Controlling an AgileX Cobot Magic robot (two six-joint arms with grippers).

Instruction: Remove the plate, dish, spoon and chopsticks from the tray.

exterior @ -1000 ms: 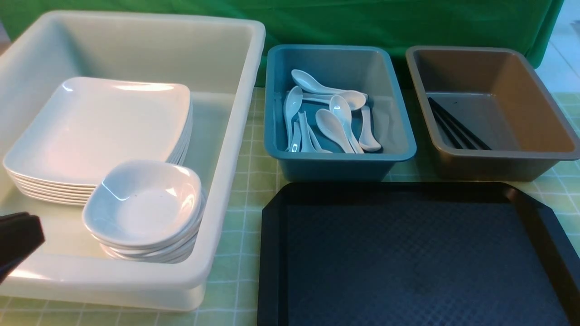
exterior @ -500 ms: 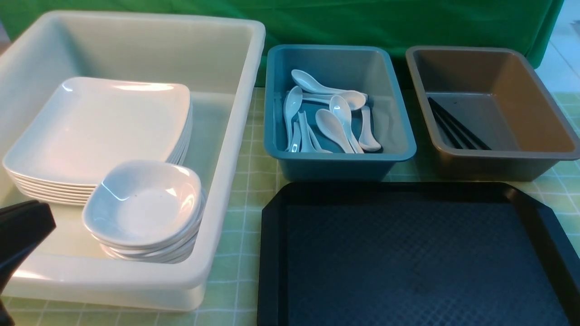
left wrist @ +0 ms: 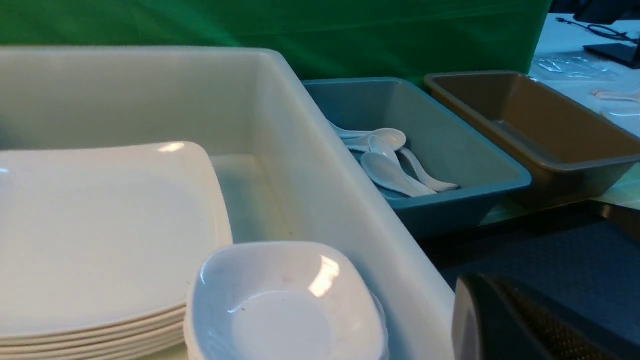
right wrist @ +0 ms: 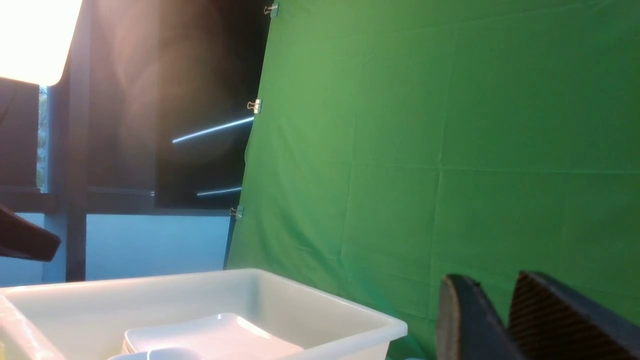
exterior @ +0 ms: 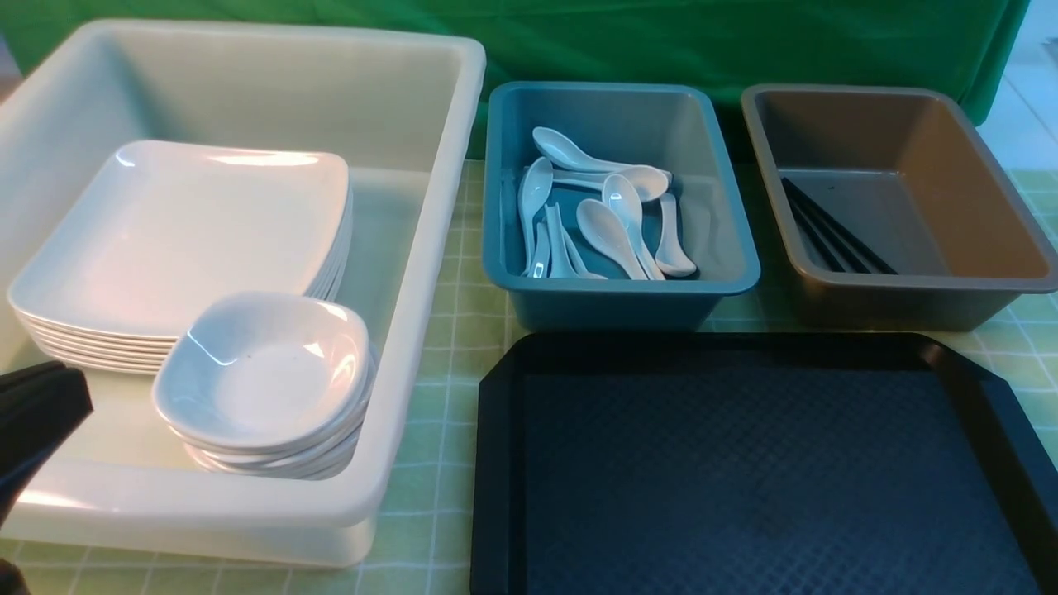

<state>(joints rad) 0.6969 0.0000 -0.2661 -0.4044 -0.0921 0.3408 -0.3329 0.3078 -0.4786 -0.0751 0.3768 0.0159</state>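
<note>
Since the earlier front frames, your left gripper (exterior: 37, 413) shifted slightly at the near-left corner of the white tub (exterior: 430, 248) and held nothing, jaws shut. Your right gripper (right wrist: 505, 320) showed only in its own wrist view, fingers (right wrist: 465, 320) slightly parted around empty air, tilted up toward the green backdrop (right wrist: 425, 125). You had the tray (exterior: 496, 463) bare: plates (exterior: 182, 240) and dishes (exterior: 260, 372) stacked in the white tub, spoons (exterior: 612, 223) in the teal tub (exterior: 736, 248), chopsticks (exterior: 831, 231) in the brown tub (exterior: 992, 207) running near-to-far.

Soft overhead light, plate (exterior: 178, 235) glare.
</note>
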